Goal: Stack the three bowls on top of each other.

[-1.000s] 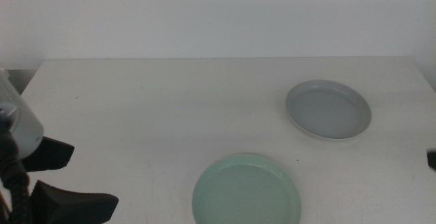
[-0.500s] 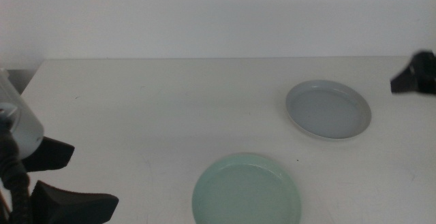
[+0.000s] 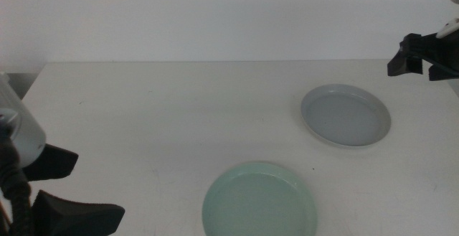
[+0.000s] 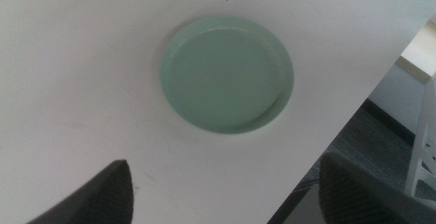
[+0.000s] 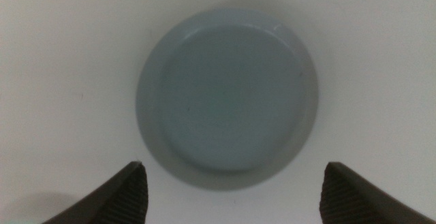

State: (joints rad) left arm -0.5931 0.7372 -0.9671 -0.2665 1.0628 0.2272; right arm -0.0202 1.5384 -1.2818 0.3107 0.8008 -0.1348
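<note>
Two of the bowls show. The mint green bowl (image 3: 259, 201) (image 4: 227, 73) lies near the table's front edge. The light grey bowl (image 3: 345, 115) (image 5: 227, 99) lies farther back on the right. My right gripper (image 3: 417, 62) (image 5: 238, 198) hangs open in the air at the right, above and a little behind the grey bowl, and the wrist view frames that bowl between its jaws. Off at the front left corner waits my left gripper (image 3: 68, 189) (image 4: 228, 203), open and holding nothing, with the green bowl to its right.
The white table (image 3: 158, 114) runs to a white wall at the back. Its front edge (image 4: 334, 135) passes close to the green bowl, with grey floor and a white chair leg (image 4: 424, 149) beyond.
My right gripper has come into the middle view from the right edge and moved left toward the grey bowl. The left gripper and both bowls have not moved.
</note>
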